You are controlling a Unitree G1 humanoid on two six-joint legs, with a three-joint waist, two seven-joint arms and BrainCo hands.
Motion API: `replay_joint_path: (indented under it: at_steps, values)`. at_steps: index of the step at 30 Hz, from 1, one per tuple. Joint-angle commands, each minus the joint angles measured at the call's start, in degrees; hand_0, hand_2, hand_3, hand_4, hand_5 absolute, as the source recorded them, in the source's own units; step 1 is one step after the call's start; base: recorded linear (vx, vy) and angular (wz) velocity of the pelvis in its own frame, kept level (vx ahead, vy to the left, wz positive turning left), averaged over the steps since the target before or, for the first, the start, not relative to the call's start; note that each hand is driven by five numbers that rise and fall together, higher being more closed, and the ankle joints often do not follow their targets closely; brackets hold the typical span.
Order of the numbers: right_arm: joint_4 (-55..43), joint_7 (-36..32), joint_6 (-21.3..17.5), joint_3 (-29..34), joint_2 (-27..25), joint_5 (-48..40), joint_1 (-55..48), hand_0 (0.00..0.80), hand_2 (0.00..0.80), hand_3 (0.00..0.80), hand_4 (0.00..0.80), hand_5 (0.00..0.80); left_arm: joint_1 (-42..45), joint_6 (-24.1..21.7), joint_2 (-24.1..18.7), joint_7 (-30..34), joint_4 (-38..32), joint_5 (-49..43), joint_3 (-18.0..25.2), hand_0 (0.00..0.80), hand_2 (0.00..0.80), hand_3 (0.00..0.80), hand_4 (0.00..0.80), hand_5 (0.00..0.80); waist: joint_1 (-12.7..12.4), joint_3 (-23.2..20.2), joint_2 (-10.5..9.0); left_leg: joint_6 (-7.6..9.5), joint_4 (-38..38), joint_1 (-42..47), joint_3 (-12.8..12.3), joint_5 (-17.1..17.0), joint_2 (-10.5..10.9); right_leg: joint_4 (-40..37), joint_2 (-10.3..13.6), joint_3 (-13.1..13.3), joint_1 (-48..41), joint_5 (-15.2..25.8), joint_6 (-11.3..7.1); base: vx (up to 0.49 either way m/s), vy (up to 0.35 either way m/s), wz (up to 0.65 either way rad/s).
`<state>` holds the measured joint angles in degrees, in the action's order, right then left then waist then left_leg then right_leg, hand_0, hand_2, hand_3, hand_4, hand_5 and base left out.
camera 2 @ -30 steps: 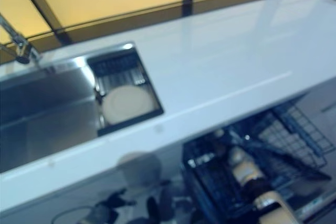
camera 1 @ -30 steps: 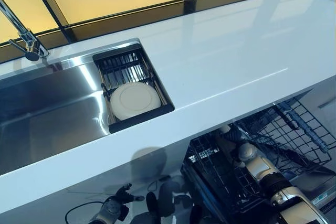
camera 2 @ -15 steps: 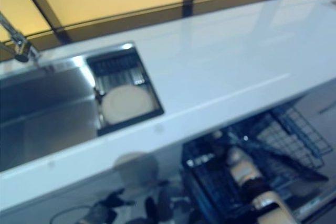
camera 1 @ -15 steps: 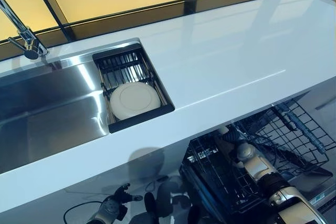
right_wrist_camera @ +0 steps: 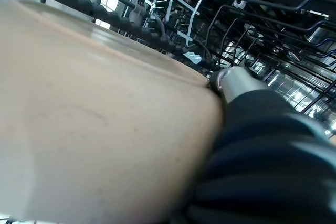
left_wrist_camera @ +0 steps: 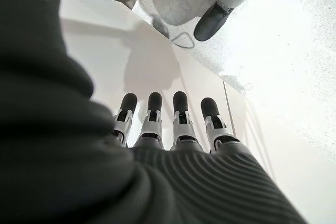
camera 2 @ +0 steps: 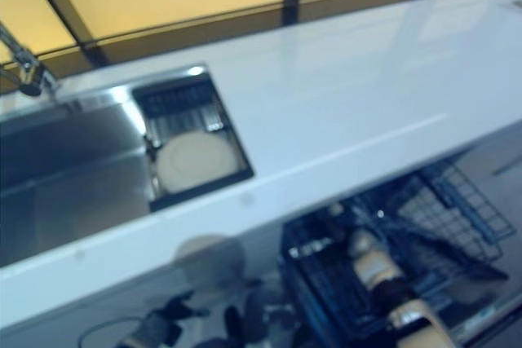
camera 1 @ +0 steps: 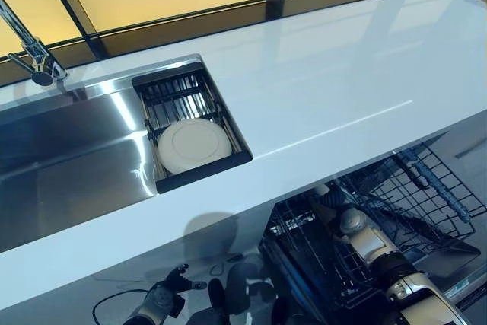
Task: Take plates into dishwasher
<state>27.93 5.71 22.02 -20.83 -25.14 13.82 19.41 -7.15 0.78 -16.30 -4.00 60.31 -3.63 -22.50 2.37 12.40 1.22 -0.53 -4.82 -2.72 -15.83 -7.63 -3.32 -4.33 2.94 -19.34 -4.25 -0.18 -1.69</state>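
Observation:
A cream plate [camera 1: 194,144] lies flat in the black drying rack [camera 1: 172,93] set in the sink's right end. Below the counter, my right arm reaches into the pulled-out dishwasher rack [camera 1: 426,195]; my right hand [camera 1: 332,205] is partly hidden under the counter edge. In the right wrist view a second cream plate [right_wrist_camera: 89,129] fills the picture among the rack's tines, with my right hand [right_wrist_camera: 236,80] gripping its rim. My left hand [camera 1: 163,300] hangs low in front of the cabinet, its fingers [left_wrist_camera: 180,114] straight and holding nothing.
The steel sink [camera 1: 68,165] with a tap [camera 1: 34,55] takes up the left. The white counter [camera 1: 342,74] runs to the right below yellow window panels. The dishwasher's wire rack juts out under the counter's front edge.
The right arm has edged slightly left inside the dishwasher rack. The plate in the sink rack and the left hand have stayed put.

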Motion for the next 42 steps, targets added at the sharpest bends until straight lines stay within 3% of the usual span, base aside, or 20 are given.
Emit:
replay_joint_path:
  at_steps: [1, 22, 42]
  values:
    - [3.5, -0.9, 3.5, -3.8, 2.7, -3.3, -6.7, 0.000, 0.000, 0.000, 0.000, 0.000, -3.7, -0.6, 0.5, -1.0, 2.1, -0.2, 0.1, 0.000, 0.000, 0.000, 0.000, 0.000, 0.7, 2.3, -0.75, -0.66, -0.2, -0.5, 2.3, 5.2, 1.2, 7.4, -2.5, 2.4, 3.2, -7.2, 4.61, 0.000, 0.000, 0.00]
    - [-4.6, 2.4, 2.4, -1.2, 0.6, -0.5, -8.8, 0.000, 0.000, 0.000, 0.000, 0.000, -2.7, -0.3, 0.5, -1.8, 1.4, 0.5, 1.7, 0.000, 0.000, 0.000, 0.000, 0.000, 1.7, 2.7, -1.05, -0.56, -0.2, -0.3, 1.2, 5.4, 0.8, 7.8, -2.6, 3.0, 3.6, -7.4, 4.56, 0.000, 0.000, -0.01]
    - [-25.4, 2.9, -1.5, 9.4, -7.3, 4.9, -18.1, 0.000, 0.000, 0.000, 0.000, 0.000, 0.2, -1.1, -0.7, -2.6, 0.3, 0.7, 6.0, 0.000, 0.000, 0.000, 0.000, 0.000, 4.7, 3.9, -2.18, -0.81, -0.2, 0.7, -1.5, 6.2, -0.2, 7.9, -3.0, 5.0, 3.6, -7.1, 3.43, -0.006, 0.000, -0.04]
